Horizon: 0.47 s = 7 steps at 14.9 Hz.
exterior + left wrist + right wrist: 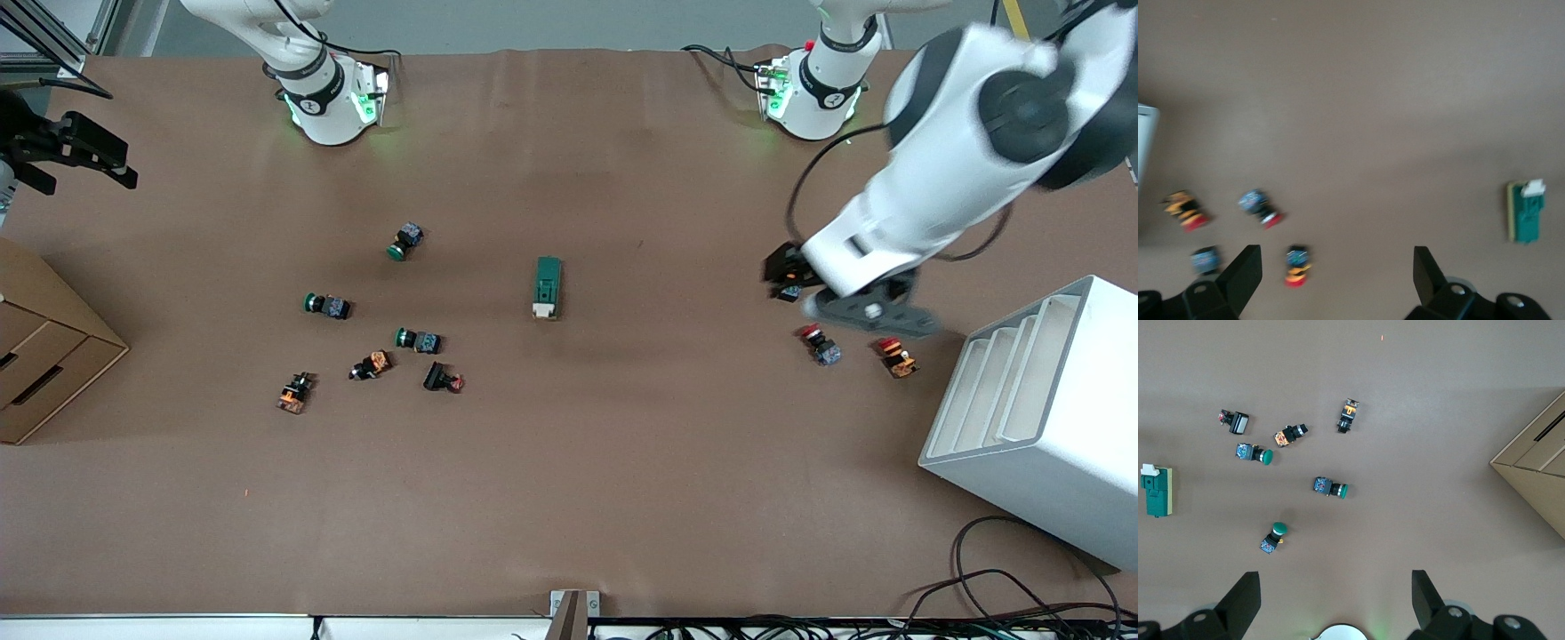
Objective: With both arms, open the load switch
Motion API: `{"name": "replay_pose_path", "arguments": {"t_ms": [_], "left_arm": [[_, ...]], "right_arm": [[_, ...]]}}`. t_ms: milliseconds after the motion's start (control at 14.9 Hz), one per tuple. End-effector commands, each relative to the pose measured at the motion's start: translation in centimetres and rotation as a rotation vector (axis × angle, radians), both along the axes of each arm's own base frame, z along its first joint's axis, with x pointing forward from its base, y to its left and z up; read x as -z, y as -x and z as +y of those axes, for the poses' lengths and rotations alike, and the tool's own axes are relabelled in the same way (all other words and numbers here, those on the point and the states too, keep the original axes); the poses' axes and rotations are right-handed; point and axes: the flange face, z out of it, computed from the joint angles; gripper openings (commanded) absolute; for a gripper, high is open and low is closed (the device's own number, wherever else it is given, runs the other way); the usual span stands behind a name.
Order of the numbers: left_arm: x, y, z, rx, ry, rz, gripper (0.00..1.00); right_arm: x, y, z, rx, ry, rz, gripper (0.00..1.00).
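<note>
The load switch [547, 286] is a dark green block with a white piece at the end nearer the front camera, lying alone at mid-table. It also shows in the left wrist view [1526, 210] and the right wrist view [1155, 491]. My left gripper [784, 272] hangs open over several red push-buttons [1297, 265] toward the left arm's end of the table, well apart from the switch, with nothing between its fingers. My right gripper [1336, 587] is open and empty, high over the table by its own arm's base [1338, 633].
Green push-buttons [404, 241] [326, 305] [418, 340] and orange-and-black ones [295, 392] lie scattered toward the right arm's end. Red-capped buttons [820, 345] [896, 357] lie near the left gripper. A white slotted rack [1040, 409] and a cardboard box [44, 347] stand at the table's ends.
</note>
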Motion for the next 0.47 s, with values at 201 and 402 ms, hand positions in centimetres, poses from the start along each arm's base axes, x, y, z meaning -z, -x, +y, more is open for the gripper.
{"name": "replay_pose_path", "arguments": {"t_ms": [201, 402], "left_arm": [[8.0, 3.1, -12.4, -0.223, -0.053, -0.047, 1.00], [13.7, 5.2, -17.8, -0.292, -0.104, -0.098, 1.00]], "right_arm": [[-1.4, 0.5, -0.6, -0.005, 0.010, -0.022, 1.00], [-0.9, 0.1, -0.8, 0.000, 0.015, -0.014, 1.00]]}}
